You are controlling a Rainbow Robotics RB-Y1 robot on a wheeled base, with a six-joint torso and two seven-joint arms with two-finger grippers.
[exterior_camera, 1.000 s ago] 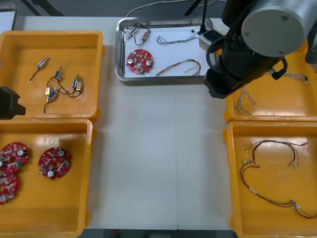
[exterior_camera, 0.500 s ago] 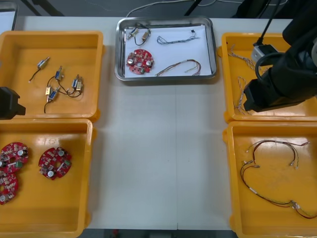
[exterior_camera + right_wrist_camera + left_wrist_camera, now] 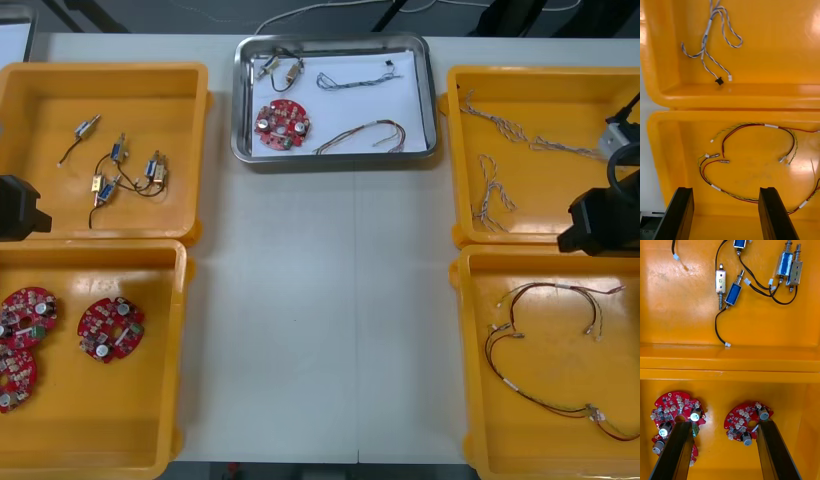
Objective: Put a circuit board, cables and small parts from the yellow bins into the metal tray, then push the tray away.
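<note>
The metal tray [image 3: 432, 100] stands at the table's far middle. Inside it lie a red circuit board [image 3: 282, 124], two small metal parts [image 3: 280, 68], a blue and white cable [image 3: 355, 76] and a red and yellow cable [image 3: 362, 135]. My right arm [image 3: 603, 218] sits at the right edge, over the seam between the two right bins. Its gripper [image 3: 725, 190] is open above a red and yellow cable [image 3: 752, 165], holding nothing. My left arm [image 3: 18, 207] is parked at the left edge. That gripper [image 3: 723, 423] is open above the circuit boards [image 3: 747, 422].
The far left bin [image 3: 105, 72] holds several small metal parts [image 3: 125, 170]; the near left bin [image 3: 100, 250] holds three circuit boards. The far right bin [image 3: 540, 75] holds blue and white cables [image 3: 711, 37]; the near right bin [image 3: 470, 350] holds red and yellow cables.
My right arm has drawn back from beside the tray to the right edge, over the right bins. The tray, its contents and the left arm have not moved.
</note>
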